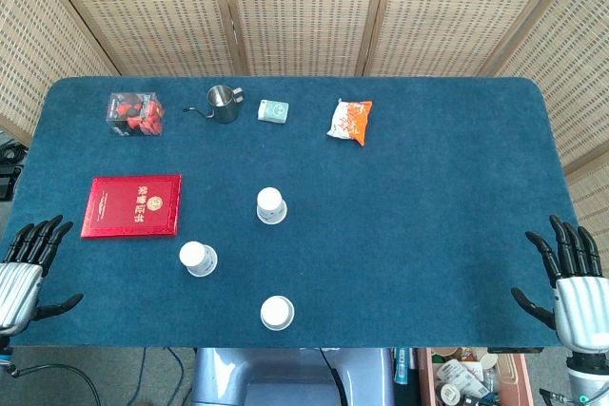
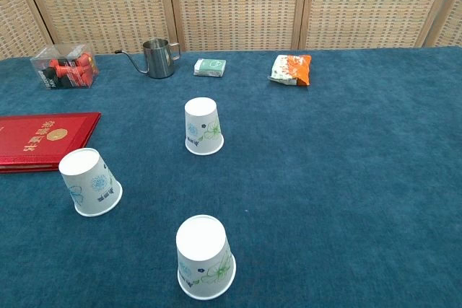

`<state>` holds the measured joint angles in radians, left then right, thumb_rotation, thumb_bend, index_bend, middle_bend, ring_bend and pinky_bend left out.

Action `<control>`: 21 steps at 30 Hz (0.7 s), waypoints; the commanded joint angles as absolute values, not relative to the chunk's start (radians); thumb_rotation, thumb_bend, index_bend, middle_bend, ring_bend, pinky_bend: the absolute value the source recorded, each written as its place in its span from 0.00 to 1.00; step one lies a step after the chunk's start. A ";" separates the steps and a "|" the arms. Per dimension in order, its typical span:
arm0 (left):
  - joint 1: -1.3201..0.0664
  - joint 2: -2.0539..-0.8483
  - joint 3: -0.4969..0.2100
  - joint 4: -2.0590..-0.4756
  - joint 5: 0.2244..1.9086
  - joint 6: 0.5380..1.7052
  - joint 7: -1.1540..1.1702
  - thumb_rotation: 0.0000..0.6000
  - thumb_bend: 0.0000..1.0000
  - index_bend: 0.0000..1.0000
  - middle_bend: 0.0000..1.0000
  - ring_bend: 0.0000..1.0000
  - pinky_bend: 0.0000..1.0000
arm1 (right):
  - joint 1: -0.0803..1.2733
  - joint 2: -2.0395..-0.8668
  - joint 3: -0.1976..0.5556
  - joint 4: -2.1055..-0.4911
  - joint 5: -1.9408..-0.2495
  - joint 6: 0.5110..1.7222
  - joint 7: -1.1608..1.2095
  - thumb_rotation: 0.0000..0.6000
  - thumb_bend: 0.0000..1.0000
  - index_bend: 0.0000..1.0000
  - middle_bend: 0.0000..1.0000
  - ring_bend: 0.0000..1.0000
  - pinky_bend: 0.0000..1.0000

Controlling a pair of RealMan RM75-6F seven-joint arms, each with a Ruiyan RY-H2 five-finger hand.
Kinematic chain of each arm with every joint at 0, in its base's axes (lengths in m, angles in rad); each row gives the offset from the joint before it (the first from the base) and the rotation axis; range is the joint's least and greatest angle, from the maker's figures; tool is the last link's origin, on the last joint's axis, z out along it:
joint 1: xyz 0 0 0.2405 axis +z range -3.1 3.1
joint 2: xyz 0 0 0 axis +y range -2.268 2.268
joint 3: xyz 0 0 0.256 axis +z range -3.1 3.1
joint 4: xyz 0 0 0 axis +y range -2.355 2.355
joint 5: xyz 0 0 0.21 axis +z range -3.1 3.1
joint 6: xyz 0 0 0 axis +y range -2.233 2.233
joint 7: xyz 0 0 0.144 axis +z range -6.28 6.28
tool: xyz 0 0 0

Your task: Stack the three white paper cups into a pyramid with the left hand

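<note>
Three white paper cups stand upside down and apart on the blue table. One cup [image 1: 271,205] [image 2: 203,126] is at the middle, one cup [image 1: 199,259] [image 2: 89,182] is to its front left, and one cup [image 1: 277,312] [image 2: 205,256] is nearest the front edge. My left hand [image 1: 26,271] hovers above the table's front left corner, fingers spread, holding nothing, well left of the cups. My right hand [image 1: 574,280] hovers above the front right corner, fingers spread and empty. Neither hand appears in the chest view.
A red booklet [image 1: 132,205] [image 2: 42,140] lies left of the cups. Along the back stand a clear box of red items [image 1: 135,113] [image 2: 65,66], a metal pitcher [image 1: 224,104] [image 2: 158,58], a small green box [image 1: 273,111] [image 2: 209,67] and an orange snack bag [image 1: 350,121] [image 2: 291,69].
</note>
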<state>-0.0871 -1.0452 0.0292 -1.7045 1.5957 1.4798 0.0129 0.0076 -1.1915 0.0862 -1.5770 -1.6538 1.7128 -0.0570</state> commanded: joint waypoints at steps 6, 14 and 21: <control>-0.093 -1.046 0.032 -1.703 1.593 1.463 0.015 1.00 0.07 0.00 0.00 0.00 0.00 | 0.008 -1.192 0.083 -1.578 -1.654 1.708 -0.058 1.00 0.00 0.20 0.00 0.00 0.00; -0.205 -1.116 0.014 -1.641 1.604 1.301 0.016 1.00 0.07 0.00 0.00 0.00 0.00 | 0.007 -1.177 0.087 -1.583 -1.640 1.701 -0.052 1.00 0.00 0.20 0.00 0.00 0.00; -0.293 -1.182 -0.005 -1.627 1.585 1.179 0.068 1.00 0.07 0.00 0.00 0.00 0.00 | 0.020 -1.087 0.032 -1.683 -1.542 1.513 -0.198 1.00 0.00 0.00 0.00 0.00 0.00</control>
